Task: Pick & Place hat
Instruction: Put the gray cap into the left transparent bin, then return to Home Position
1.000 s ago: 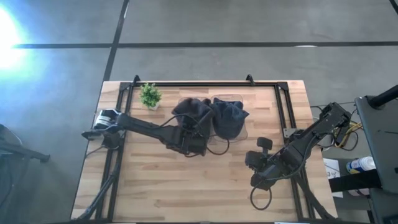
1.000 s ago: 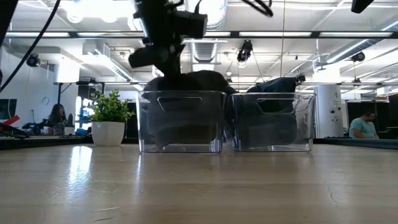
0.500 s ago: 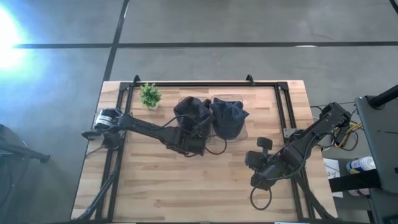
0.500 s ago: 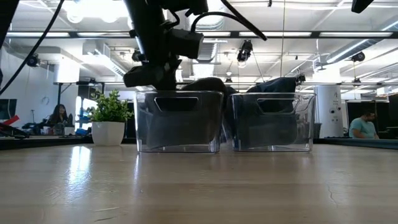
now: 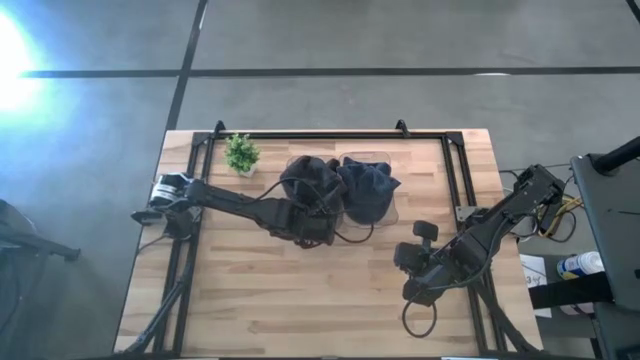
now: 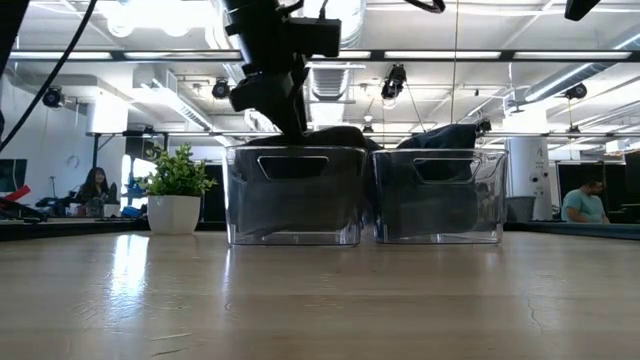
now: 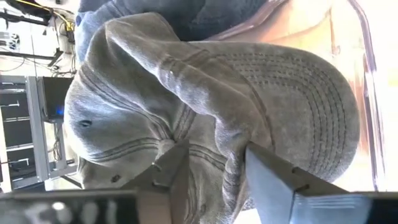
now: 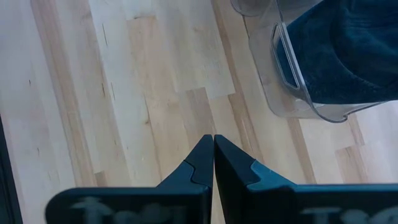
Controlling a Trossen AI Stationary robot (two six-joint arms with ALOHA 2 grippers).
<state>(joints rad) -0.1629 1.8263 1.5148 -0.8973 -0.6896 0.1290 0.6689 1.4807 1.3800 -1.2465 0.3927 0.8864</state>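
A grey cap (image 7: 205, 93) lies in the left clear bin (image 6: 295, 200), its crown humped above the rim (image 5: 308, 178). A dark blue hat (image 5: 368, 185) fills the right clear bin (image 6: 440, 200). My left gripper (image 7: 214, 155) is open and reaches down over the left bin's near edge (image 5: 312, 207), with a fold of the grey cap's crown between its fingers. My right gripper (image 8: 213, 140) is shut and hovers over bare wood near the table's right side (image 5: 405, 260), close to the right bin's corner (image 8: 292, 87). My left gripper's two fingers (image 7: 264, 165) stand on either side of a raised fold of the cap's crown (image 7: 217, 134), coming from above and slanting toward the far edge. Whether they touch the cloth I cannot tell. The cap rests in the bin.
A small potted plant (image 5: 241, 153) stands at the far left, beside the left bin. A black frame (image 5: 300, 133) runs along the table's far edge and sides. Bare wood lies along the near half of the table (image 5: 300, 300).
My left gripper has shifted a little toward the table's right and far edges. The grey cap, which stood higher above the rim, has sunk lower into the bin.
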